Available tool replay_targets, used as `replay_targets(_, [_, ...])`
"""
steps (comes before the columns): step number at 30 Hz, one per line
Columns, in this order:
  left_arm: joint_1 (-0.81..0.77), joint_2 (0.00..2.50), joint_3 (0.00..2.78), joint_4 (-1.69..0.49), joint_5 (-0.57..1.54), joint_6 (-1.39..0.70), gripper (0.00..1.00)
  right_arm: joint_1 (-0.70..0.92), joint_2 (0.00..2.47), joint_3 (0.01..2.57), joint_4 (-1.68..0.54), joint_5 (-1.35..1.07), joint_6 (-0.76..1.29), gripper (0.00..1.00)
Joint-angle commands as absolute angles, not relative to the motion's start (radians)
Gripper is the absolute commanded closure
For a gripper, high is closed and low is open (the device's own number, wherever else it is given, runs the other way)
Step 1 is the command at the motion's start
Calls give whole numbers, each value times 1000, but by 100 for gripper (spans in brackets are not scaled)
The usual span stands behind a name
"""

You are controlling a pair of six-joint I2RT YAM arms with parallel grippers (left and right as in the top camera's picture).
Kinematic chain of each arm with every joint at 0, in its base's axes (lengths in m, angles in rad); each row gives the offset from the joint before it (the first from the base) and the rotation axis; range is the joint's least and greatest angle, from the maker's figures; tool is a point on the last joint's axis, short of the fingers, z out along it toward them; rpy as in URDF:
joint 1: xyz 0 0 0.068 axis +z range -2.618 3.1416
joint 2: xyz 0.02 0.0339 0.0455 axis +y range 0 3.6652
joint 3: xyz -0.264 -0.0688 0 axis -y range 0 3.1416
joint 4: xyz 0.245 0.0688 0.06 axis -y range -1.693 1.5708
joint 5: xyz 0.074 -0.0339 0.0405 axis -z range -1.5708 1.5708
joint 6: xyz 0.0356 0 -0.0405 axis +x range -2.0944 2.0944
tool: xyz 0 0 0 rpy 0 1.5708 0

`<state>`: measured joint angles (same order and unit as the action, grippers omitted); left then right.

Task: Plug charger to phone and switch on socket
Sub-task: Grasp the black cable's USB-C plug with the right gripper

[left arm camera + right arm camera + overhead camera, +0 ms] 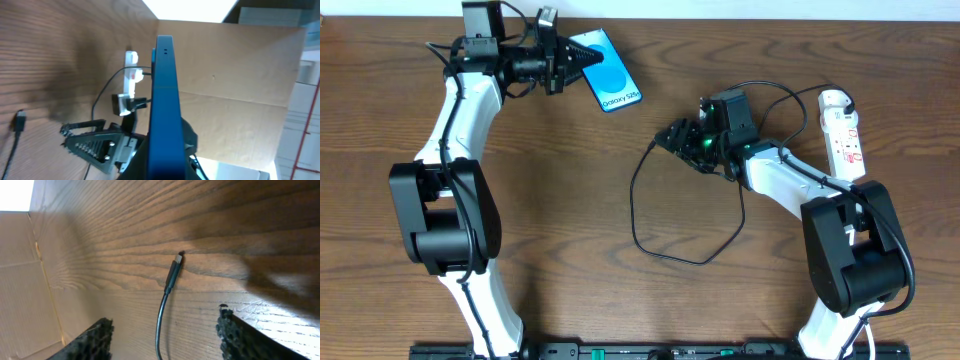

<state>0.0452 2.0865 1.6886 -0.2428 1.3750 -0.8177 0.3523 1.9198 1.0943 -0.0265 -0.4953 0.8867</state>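
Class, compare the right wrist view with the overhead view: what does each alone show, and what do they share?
Right wrist only: the charger's plug tip in close detail, lying flat beyond the open right jaws. Overhead only: the phone gripped by the left jaws, and the socket. Shared: the charger cable and the wooden table.

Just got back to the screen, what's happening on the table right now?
The left gripper is shut on the phone at the far side of the table. The right gripper hangs open over the plug tip of the charger, which lies loose. The phone is not yet plugged in; the socket lies far right.
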Motion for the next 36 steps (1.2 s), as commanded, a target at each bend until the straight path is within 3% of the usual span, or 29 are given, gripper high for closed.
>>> replay_targets(1, [49, 2053, 1691, -177, 1456, -928, 93, 364, 1916, 1098, -30, -475, 895, 39])
replay_targets(11, [49, 2053, 1691, -95, 1450, -1027, 93, 435, 1951, 1098, -1, -403, 1049, 58])
replay_targets(26, [49, 2053, 1691, -95, 1451, -1026, 92, 477, 2087, 1098, 130, -395, 1124, 66])
replay_targets(33, [49, 2053, 1691, -95, 1451, -1026, 93, 472, 2147, 1098, 168, -418, 1155, 75])
replay_targets(36, [49, 2053, 1691, -95, 1451, -1026, 93, 468, 2147, 1098, 168, -418, 1134, 83])
